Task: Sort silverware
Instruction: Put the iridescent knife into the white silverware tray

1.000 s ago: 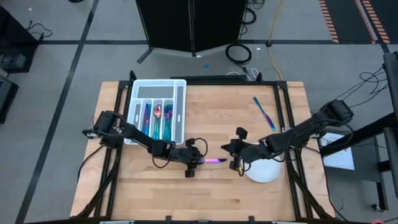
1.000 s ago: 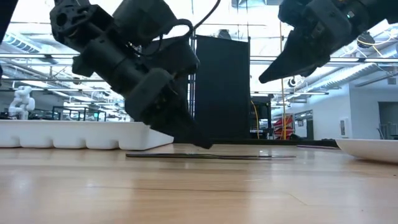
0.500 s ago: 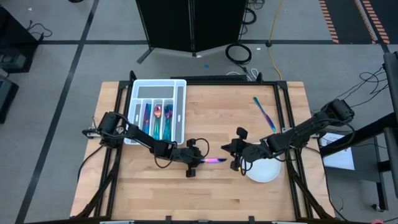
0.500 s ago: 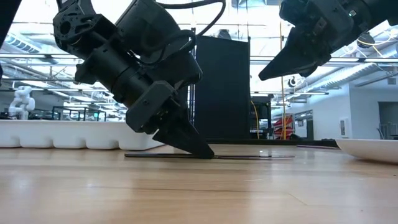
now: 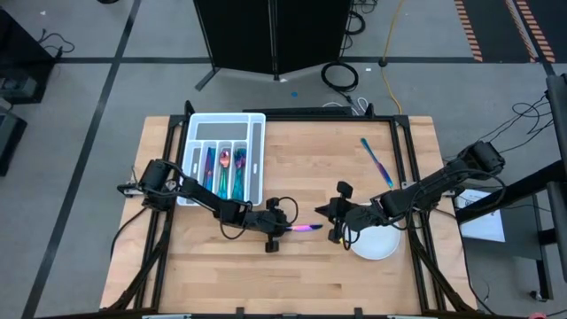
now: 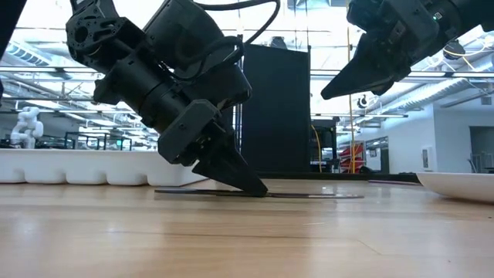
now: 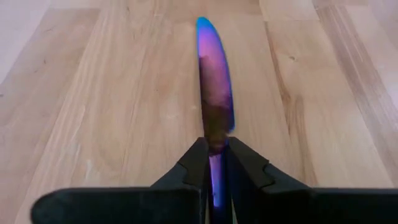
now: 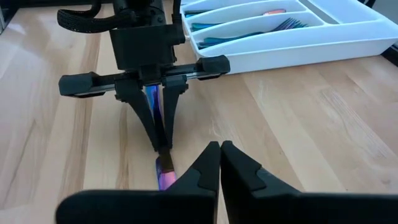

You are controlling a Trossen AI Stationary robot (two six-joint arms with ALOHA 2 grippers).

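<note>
At the far left of the wooden surface [image 5: 301, 275] sits the white divided tray [image 5: 256, 159], with several iridescent pieces of silverware [image 5: 223, 168] lying in its narrow compartments. Just right of the tray, the left gripper [image 5: 285, 229] is down at the surface with its jaws clamped on the handle of a rainbow-metal knife [image 7: 214, 87], which lies flat on the wood near the middle, its blade pointing away from the fingers [image 7: 190, 163]. Right of the knife, the right gripper [image 5: 335, 225] hangs above the surface, jaws pressed together and holding nothing. A round white plate [image 5: 376, 243] lies just beside it. Farther right, near the back, another piece of cutlery [image 5: 372, 159] lies alone on the wood.
</note>
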